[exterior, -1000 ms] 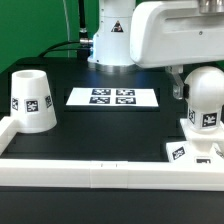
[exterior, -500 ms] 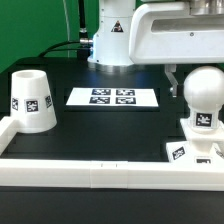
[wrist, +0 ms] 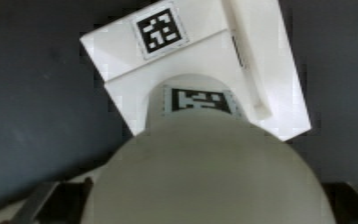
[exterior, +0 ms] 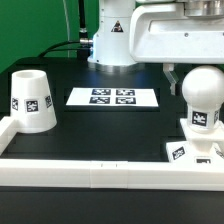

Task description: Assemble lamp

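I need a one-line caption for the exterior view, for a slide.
Bulb upright on the base at the exterior view's right, shade at its left, marker board between.

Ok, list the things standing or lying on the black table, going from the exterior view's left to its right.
shade → marker board → bulb

You see the rounded bulb (wrist: 202, 160) filling the space between your pincer (wrist: 197, 203) fingers, with the tagged square base (wrist: 149, 45) beyond it.
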### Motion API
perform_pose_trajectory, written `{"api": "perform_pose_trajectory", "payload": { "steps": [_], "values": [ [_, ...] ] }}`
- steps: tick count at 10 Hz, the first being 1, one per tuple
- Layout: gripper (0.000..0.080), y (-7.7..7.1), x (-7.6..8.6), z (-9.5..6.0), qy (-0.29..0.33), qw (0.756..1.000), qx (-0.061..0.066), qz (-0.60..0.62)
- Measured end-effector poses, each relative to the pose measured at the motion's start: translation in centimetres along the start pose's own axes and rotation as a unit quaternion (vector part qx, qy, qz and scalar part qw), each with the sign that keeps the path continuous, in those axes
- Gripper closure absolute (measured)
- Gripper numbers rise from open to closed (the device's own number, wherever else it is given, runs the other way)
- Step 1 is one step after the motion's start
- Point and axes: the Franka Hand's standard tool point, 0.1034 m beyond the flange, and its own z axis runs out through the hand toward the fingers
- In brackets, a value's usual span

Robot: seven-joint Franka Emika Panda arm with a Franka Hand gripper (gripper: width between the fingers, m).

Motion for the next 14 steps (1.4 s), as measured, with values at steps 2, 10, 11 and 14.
{"api": "perform_pose_trajectory", "payload": {
  "steps": [2, 10, 11, 14],
  "values": [
    [0.0219, 0.05, -0.11, 0.05, -0.009, 0.998, 0.005, 0.067],
    [0.0102, 0.14, -0.58, 0.23, -0.02, 1.0, 0.002, 0.002],
    [0.0102, -0.01, -0.57, -0.03, -0.024, 0.997, -0.002, -0.07],
    [0.0101, -0.03, -0.33, -0.13, -0.022, 0.981, 0.001, -0.191]
  ]
}}
